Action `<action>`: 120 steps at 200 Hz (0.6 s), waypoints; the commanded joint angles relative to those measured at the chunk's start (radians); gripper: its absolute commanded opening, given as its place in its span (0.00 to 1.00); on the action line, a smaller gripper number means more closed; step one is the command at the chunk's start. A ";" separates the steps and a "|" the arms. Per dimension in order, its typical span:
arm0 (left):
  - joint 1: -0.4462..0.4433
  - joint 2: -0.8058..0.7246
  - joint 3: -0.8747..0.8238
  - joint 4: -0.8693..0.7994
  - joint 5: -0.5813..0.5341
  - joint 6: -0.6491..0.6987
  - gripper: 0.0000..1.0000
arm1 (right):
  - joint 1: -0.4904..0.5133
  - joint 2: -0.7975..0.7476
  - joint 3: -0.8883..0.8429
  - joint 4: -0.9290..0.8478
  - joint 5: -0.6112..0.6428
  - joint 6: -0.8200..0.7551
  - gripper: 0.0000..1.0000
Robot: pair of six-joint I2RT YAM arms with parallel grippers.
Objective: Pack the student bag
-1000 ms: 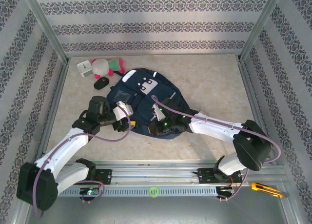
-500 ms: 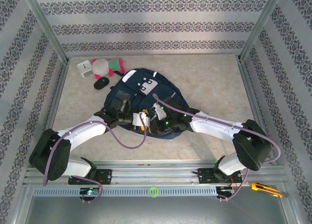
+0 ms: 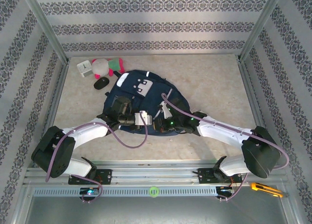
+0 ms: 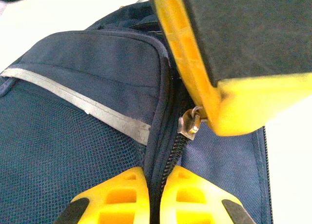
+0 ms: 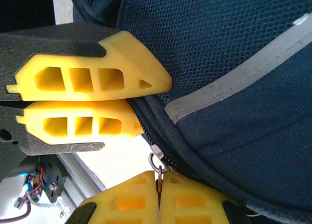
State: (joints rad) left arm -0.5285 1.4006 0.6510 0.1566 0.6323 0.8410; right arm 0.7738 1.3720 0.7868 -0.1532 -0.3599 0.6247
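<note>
Judged limp, the navy fabric backpack (image 3: 141, 94) is pinched at its zip seam by the left pincer (image 4: 157, 177), its metal zip pull (image 5: 156, 161) by the right pincer (image 5: 159, 177).

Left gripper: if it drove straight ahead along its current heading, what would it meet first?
Likely the zip slider on the student bag, just ahead of the left gripper, then the right gripper holding its pull; depth is unclear.

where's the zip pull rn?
Right wrist view, bottom centre: the zip pull is pinched in the right hand, at the bag's near edge, with the left hand clamped on the seam just beside it.
</note>
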 commanded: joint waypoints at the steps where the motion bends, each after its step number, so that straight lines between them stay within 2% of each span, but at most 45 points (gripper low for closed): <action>1: 0.005 -0.031 -0.010 0.087 0.076 -0.169 0.00 | 0.013 0.002 -0.028 -0.055 0.157 0.045 0.04; 53: 0.006 -0.005 0.010 0.150 0.105 -0.289 0.00 | 0.076 0.019 -0.032 -0.049 0.366 0.122 0.10; 89: 0.006 -0.011 0.002 0.190 0.113 -0.315 0.00 | 0.091 0.006 -0.065 0.002 0.443 0.163 0.16; 120: 0.007 -0.006 0.006 0.209 0.122 -0.339 0.00 | 0.100 0.004 -0.078 0.034 0.490 0.182 0.18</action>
State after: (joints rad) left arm -0.5282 1.4128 0.6479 0.2306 0.6392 0.5930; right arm 0.8818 1.3640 0.7551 -0.0731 -0.0250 0.7620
